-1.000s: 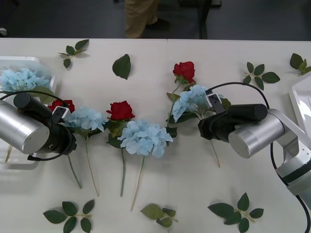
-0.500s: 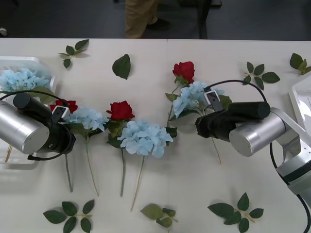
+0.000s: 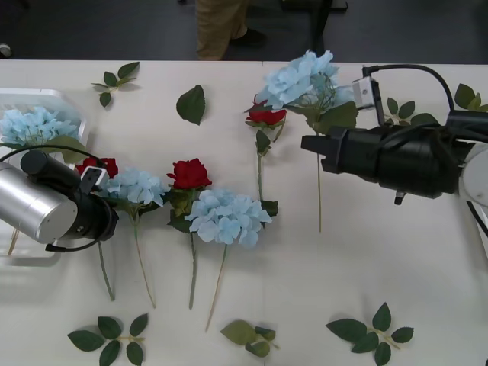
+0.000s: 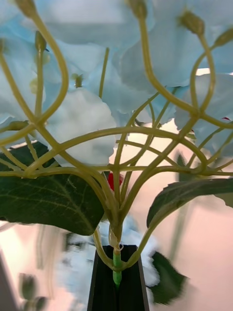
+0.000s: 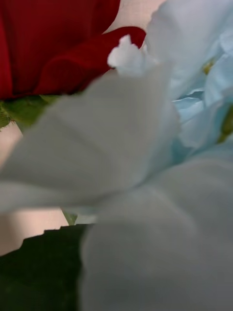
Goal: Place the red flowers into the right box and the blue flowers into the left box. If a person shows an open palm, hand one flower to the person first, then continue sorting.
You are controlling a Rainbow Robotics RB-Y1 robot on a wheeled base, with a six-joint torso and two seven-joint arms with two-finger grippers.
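My right gripper [image 3: 319,145] is raised over the table's middle right, its black fingers [image 4: 104,286] shut on the stem of a blue flower [image 3: 299,76] [image 4: 82,121] that hangs clear of the table. Just behind it lies a red flower [image 3: 267,116]. My left gripper [image 3: 103,192] sits low between a red flower [image 3: 97,165] [image 5: 53,43] and a blue flower [image 3: 136,185] [image 5: 160,194]. Another red flower [image 3: 188,174] and blue flower [image 3: 227,216] lie mid-table. The left box [image 3: 46,95] holds a blue flower [image 3: 34,126]. My right arm hides the right box. A person's legs [image 3: 221,27] stand beyond the table.
Loose leaf sprigs lie at the far left [image 3: 114,80], far right [image 3: 408,116], front left [image 3: 110,339] and front right [image 3: 374,329]. A single leaf [image 3: 191,104] lies at the back middle. Bare tabletop shows between the flowers and the right arm.
The right gripper has risen and swung back to the right, lifting its blue flower off the table; the red flower near it shifted. The stem by the left gripper slid left.
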